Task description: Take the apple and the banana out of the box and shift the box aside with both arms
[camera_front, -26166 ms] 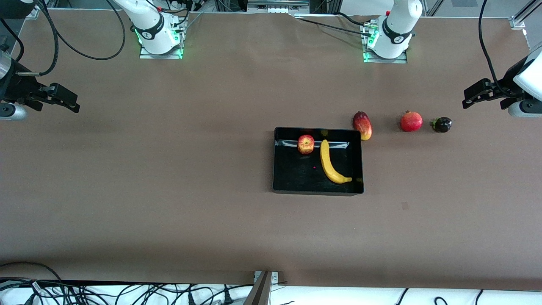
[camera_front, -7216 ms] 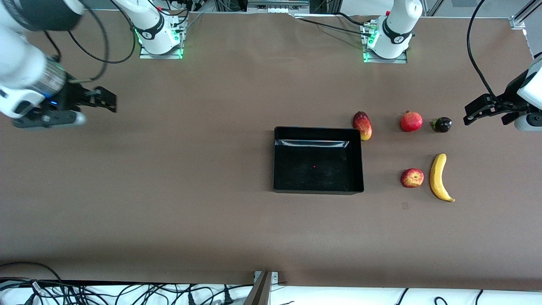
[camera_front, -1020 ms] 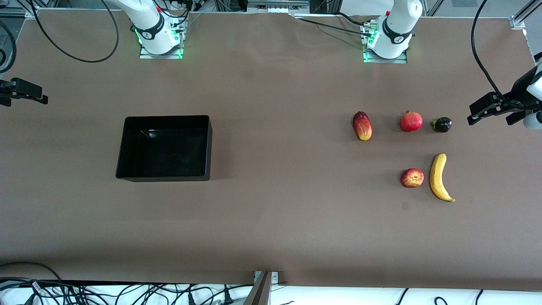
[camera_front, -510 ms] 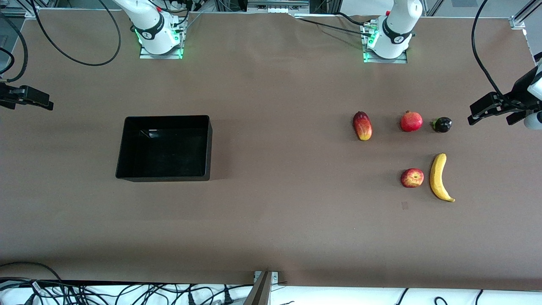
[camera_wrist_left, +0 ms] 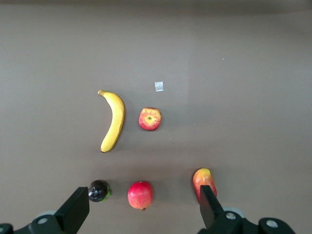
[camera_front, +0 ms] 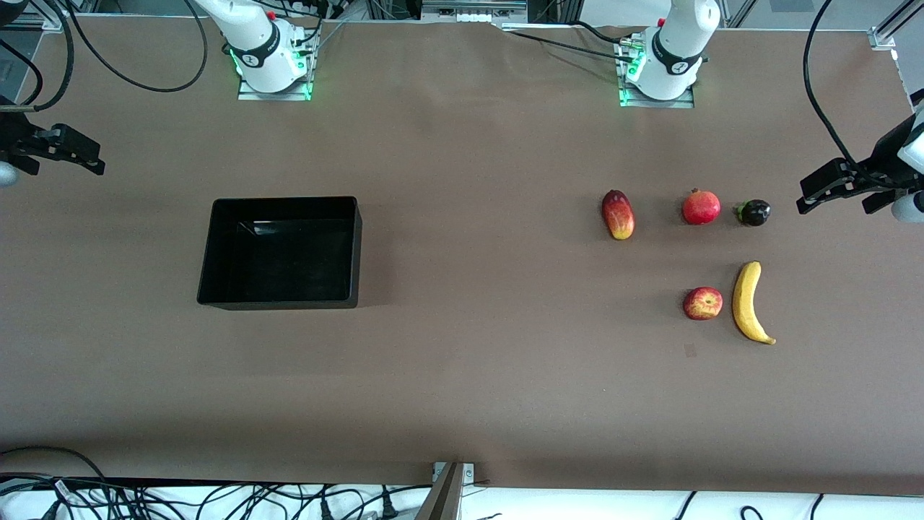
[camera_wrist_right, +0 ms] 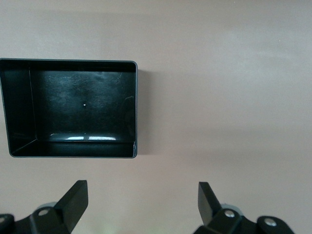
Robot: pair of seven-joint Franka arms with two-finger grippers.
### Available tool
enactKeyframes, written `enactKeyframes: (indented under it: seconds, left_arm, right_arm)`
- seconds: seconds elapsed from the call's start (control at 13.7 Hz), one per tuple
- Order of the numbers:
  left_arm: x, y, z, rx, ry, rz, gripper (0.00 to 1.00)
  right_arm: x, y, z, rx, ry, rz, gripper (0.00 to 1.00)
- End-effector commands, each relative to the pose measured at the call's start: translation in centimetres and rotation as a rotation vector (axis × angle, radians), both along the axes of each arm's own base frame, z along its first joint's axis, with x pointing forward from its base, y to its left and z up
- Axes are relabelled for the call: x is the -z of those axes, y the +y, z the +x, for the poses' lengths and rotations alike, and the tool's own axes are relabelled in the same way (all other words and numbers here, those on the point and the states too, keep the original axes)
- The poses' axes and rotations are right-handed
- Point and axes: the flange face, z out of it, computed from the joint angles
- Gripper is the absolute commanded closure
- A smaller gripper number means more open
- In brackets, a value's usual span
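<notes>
No writing is readable. Both grippers, left [camera_wrist_left: 141, 214] and right [camera_wrist_right: 141, 209], hang jaws wide, empty; tray [camera_front: 280, 253] well apart from apple [camera_front: 702, 303] and banana [camera_front: 749, 302].

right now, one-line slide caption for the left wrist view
Open left gripper above banana, apple, pomegranate, mango and a dark fruit.

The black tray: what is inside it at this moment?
Nothing lies inside the black tray; its glossy floor shows bare in the right wrist view. What is under the tray cannot be seen, since its floor covers the table there.
</notes>
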Motion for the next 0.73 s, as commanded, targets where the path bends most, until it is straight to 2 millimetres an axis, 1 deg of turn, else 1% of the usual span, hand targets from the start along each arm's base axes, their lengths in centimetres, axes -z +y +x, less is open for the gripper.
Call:
enactKeyframes:
  seconds: [0.0,0.07,0.44,0.51,0.66]
  left_arm:
    - [-0.32,-0.31,-0.05,0.009,0.018,-0.013,0.00]
    - [-0.32,-0.24,-0.05,0.008,0.018,-0.014,0.00]
    - [0.04,-0.22,0.12,0.006,0.025,-0.013,0.00]
    - [0.04,-0.31,0.12,0.006,0.025,-0.013,0.00]
    - [0.04,-0.31,0.12,0.005,0.025,-0.013,0.00]
  right_arm:
    - [-0.06,0.21,-0.51,0.015,-0.015,-0.017,0.00]
    - [-0.12,-0.05,-0.53,0.035,-0.016,-0.017,0.00]
    - [-0.12,0.64,-0.48,0.027,-0.017,-0.017,0.00]
    - [-0.20,0.29,-0.55,0.033,-0.018,-0.016,0.00]
    - [-0.13,0.20,-0.56,0.035,-0.017,-0.016,0.00]
